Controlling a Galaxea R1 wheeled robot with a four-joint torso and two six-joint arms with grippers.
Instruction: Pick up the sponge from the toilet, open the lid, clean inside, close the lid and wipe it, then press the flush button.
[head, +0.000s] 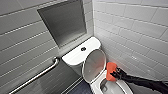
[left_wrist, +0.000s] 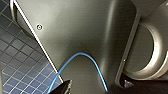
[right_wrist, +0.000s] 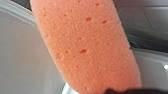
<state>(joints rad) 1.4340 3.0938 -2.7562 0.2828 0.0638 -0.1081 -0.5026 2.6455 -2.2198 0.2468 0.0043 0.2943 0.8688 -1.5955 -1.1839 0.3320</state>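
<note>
Looking down from the head view, you have the sponge (head: 111, 71) pinched in your right gripper (head: 115, 74), whose jaws are clamped on the sponge's lower end. The block stands nearly upright above the open bowl (head: 120, 88) of the toilet (head: 75, 57). It sits just beside the inner face of the lid (head: 93, 65); you cannot tell whether the two touch. The lid is raised, standing on edge and leaning back toward the tank, and the flush button (head: 83, 49) is uncovered in the middle of the tank top.

Room is tight on your right, where the tiled wall (head: 135, 30) runs close along the bowl and your arm lies between the two. On the other side, the grab bar (head: 37, 75) on the left wall is well apart from the sponge, and a recessed niche (head: 65, 21) sits in that wall above the tank.

Up close in the right wrist view, the sponge (right_wrist: 85, 45) is a coarse, pitted orange foam with rounded ends, against smooth glossy white. The button is small, dark and round.

As for your left gripper (left_wrist: 100, 89), whether it is spread or pressed together cannot be told. It hangs by the robot's grey body and a blue cable (left_wrist: 85, 57), above a floor (left_wrist: 17, 65) of small dark blue tiles.
</note>
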